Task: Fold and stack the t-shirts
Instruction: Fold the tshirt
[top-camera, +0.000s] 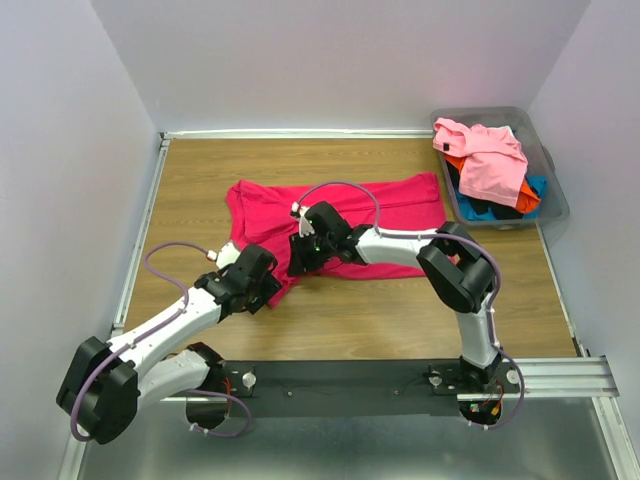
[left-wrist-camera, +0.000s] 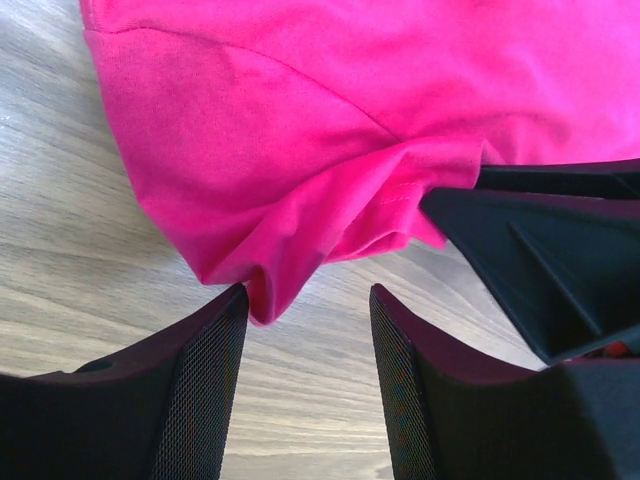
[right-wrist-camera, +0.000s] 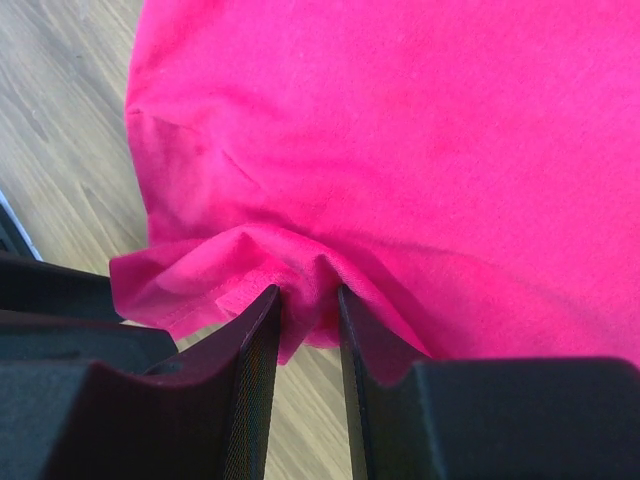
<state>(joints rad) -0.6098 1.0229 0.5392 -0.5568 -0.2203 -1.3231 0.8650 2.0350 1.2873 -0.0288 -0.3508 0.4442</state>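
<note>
A crimson-magenta t-shirt (top-camera: 400, 205) lies spread on the wooden table. My right gripper (top-camera: 300, 258) is at its near left edge and is shut on a bunched fold of the hem (right-wrist-camera: 308, 300), with cloth pinched between its jaws. My left gripper (top-camera: 272, 285) is just beside it at the same corner. Its jaws stand open (left-wrist-camera: 308, 300), and the tip of the shirt (left-wrist-camera: 350, 100) hangs by the left fingertip with bare wood between the jaws. The right gripper's black finger (left-wrist-camera: 540, 260) shows in the left wrist view.
A grey plastic bin (top-camera: 555, 200) stands at the back right, holding a light pink t-shirt (top-camera: 490, 155) on top of orange (top-camera: 528, 200), blue (top-camera: 535, 185) and black (top-camera: 480, 205) ones. White walls close off the table's left, back and right sides.
</note>
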